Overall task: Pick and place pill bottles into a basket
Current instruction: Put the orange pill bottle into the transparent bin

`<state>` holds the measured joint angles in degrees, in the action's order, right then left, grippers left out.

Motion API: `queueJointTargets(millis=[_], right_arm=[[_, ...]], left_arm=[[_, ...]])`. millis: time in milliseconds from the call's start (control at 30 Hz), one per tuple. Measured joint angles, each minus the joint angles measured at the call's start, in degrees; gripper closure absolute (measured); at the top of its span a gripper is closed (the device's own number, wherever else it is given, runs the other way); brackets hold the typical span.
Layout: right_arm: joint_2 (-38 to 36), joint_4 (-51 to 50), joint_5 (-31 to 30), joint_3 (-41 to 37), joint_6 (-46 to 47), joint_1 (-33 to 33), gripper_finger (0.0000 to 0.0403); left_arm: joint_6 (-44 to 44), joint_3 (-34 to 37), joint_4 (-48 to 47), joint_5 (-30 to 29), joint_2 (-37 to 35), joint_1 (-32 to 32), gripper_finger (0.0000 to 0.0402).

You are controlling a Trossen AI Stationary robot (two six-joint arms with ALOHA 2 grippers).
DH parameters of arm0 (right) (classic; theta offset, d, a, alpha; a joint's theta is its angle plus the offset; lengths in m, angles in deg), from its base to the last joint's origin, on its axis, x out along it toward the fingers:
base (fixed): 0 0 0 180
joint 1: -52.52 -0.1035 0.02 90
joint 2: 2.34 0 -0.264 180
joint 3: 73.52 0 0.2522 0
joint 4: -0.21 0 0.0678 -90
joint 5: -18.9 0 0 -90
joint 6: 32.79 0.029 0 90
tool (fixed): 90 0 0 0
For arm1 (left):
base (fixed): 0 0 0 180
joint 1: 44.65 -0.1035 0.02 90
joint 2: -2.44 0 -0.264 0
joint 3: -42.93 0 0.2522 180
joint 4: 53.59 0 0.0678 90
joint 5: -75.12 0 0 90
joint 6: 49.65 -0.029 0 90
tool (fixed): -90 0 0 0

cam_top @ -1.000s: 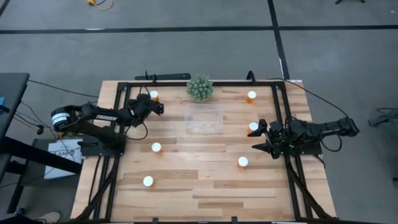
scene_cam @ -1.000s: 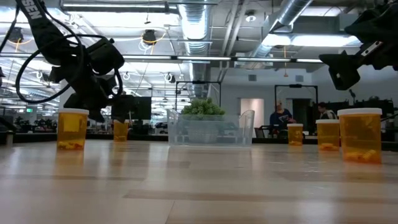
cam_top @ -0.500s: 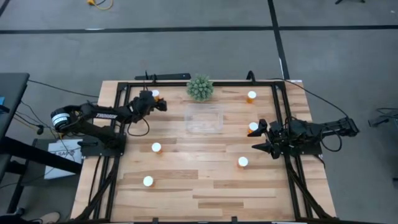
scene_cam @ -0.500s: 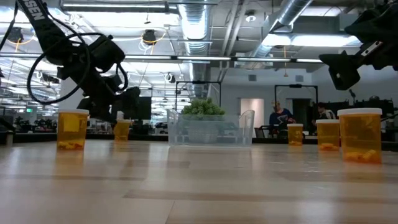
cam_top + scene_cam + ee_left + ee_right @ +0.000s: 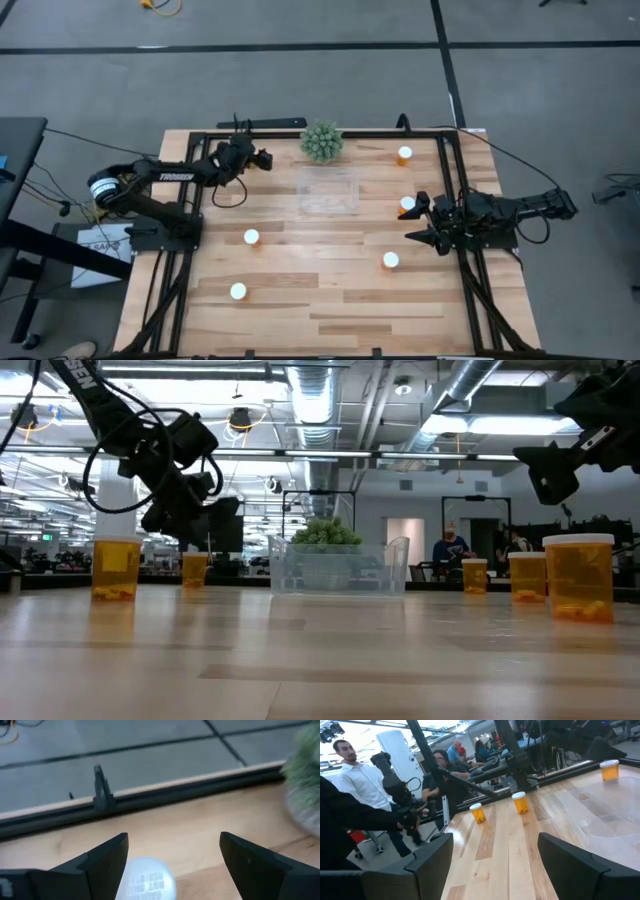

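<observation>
bright overhead lighting, left wrist perhaps blurred

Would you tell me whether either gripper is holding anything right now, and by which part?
Nothing is held. The left gripper is open above a pill bottle; the right gripper is open too.

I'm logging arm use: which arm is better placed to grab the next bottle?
Left. The left gripper hangs open over the far-left pill bottle, whose cap shows between its fingers. The right gripper waits beside another bottle.

Wooden table (image 5: 330,300) with scattered pill bottles (image 5: 251,237), clear basket (image 5: 328,191), green plant (image 5: 321,141).
</observation>
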<state>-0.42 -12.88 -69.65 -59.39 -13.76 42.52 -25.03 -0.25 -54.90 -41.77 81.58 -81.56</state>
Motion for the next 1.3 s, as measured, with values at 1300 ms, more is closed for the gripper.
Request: queueJointTargets(millis=[1300], right_arm=[[0.01, 0.02, 0.00, 0.01, 0.00, 0.02, 0.0117]], left_arm=[[0.18, -7.33, -21.29, 10.47, -0.07, -5.11, 0.0097]])
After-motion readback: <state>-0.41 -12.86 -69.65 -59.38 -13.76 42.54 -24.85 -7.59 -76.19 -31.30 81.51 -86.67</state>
